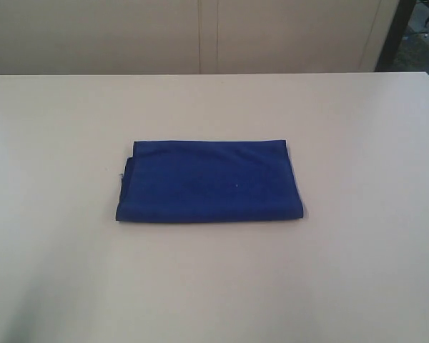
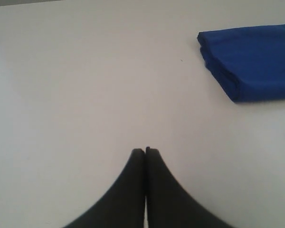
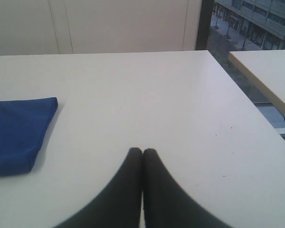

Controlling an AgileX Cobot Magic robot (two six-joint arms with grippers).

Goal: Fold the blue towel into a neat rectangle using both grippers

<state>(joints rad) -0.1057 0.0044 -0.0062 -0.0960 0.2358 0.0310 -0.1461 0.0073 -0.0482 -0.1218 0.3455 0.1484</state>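
**Item — blue towel** (image 1: 209, 182). It lies flat on the worktop (image 1: 357, 286) as a layered rectangle. It is forward of both tools and between them, well apart from each: inward of the left tool (image 2: 145, 151) and inward of the right tool (image 3: 142, 151).

**Tools.** I read both with jaws pressed together, tips meeting and nothing in either. Each hangs over bare worktop.

**Step in hand (my judgement).** The folding looks all but done, and what is left is squaring up. At the short edge nearest the left tool a lower layer peeps past the upper one, with a fleck like a loose thread (image 1: 120, 174) beside it. To do this well I would:
- open the left tool only once it is at that edge;
- pinch all the layers together and draw them flush;
- pin the far edge with the right tool — slow and low, without dragging the stack.

**Not legible.**
- Neither tool nor arm shows in the exterior view.
- Each wrist view cuts the towel at the frame edge.
- I cannot count the layers.
- The underside is hidden.
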